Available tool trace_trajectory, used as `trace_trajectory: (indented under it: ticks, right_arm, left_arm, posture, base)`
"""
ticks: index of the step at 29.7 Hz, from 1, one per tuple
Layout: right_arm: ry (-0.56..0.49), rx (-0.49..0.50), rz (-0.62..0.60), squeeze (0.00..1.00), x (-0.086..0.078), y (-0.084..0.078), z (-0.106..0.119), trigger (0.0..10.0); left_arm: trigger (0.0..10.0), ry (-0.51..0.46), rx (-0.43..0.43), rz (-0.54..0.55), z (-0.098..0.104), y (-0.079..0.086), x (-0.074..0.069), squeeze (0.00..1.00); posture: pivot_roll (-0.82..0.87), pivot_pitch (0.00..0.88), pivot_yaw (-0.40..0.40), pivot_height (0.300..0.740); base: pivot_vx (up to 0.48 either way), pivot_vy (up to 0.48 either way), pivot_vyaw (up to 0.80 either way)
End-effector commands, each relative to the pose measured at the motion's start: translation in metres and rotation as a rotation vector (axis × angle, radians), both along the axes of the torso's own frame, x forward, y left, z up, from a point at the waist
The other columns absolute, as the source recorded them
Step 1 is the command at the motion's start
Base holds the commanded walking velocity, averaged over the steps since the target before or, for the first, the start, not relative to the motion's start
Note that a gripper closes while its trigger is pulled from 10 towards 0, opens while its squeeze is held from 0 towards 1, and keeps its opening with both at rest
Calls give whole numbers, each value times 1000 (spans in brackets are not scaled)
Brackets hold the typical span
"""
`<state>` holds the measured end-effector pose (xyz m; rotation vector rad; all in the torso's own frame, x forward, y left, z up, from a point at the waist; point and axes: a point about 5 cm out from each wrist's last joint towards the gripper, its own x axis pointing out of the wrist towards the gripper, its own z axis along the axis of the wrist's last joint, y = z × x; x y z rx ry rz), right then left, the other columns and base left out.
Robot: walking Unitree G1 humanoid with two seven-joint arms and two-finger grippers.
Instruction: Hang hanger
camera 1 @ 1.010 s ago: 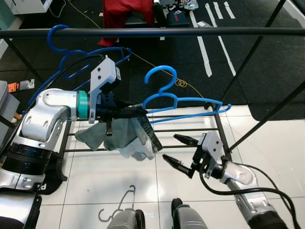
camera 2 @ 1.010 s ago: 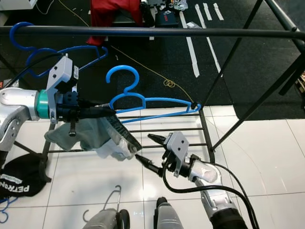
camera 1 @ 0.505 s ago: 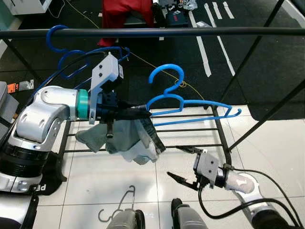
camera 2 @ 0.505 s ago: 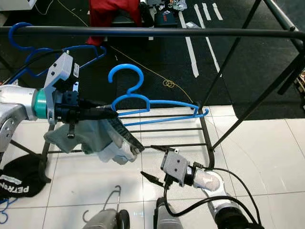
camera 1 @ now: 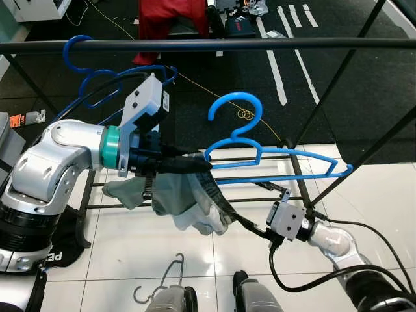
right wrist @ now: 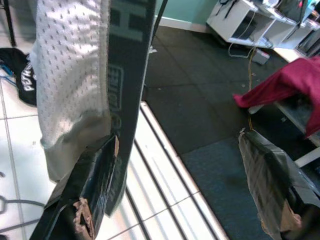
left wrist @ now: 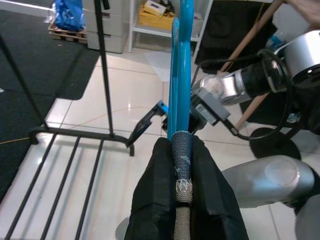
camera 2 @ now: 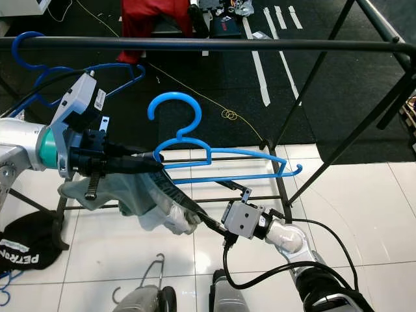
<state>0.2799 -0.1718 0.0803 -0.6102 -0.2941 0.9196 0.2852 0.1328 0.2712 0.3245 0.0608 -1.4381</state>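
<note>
blue hanger (camera 1: 273, 159) pinched in left hand (camera 1: 195, 166), right hand (camera 1: 257, 211) spread under rail (camera 1: 208, 44)

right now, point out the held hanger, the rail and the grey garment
hanger (camera 1: 235, 104), left eye view, top of its blue hook
rail (camera 1: 260, 43), left eye view, middle of the black top bar
garment (camera 1: 172, 198), left eye view, grey cloth bunched below the left gripper (camera 1: 207, 165)

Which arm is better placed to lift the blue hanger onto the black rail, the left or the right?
The left. Its claw is shut on the blue hanger, below the rail. The right claw sits lower, open, one finger against the grey garment.
</note>
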Motion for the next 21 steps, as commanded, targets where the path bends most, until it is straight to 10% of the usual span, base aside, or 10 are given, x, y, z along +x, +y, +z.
trace_trajectory:
  ticks: [1,6,7,8,9,21]
  right_arm:
    - [32,16,17,1000,-5,1,-6,10000]
    - [165,108,32,1000,-1,10,-12,10000]
    - [184,111,41,725,0,13,-13,10000]
    - [184,111,41,725,0,13,-13,10000]
    - [200,105,55,0,1,17,-14,10000]
    - [232,25,137,0,7,32,-15,10000]
  left_arm:
    - [0,5,2,-17,1,-1,-4,0]
    - [0,8,-15,-36,3,-8,-7,0]
    - [0,10,-22,-41,4,-10,-8,0]
    - [0,10,-22,-41,4,-10,-8,0]
    - [0,12,-34,-49,5,-13,-9,0]
    - [0,23,-81,-83,11,-22,-14,0]
  posture:
    - [-14,162,77,740]
    - [-10,169,79,740]
    - [-10,169,79,740]
    - [-10,169,79,740]
    - [-8,174,77,740]
    - [-3,180,74,740]
  base:
    - [0,0,0]
    - [0,0,0]
    - [0,0,0]
    - [0,0,0]
    - [0,0,0]
    - [0,0,0]
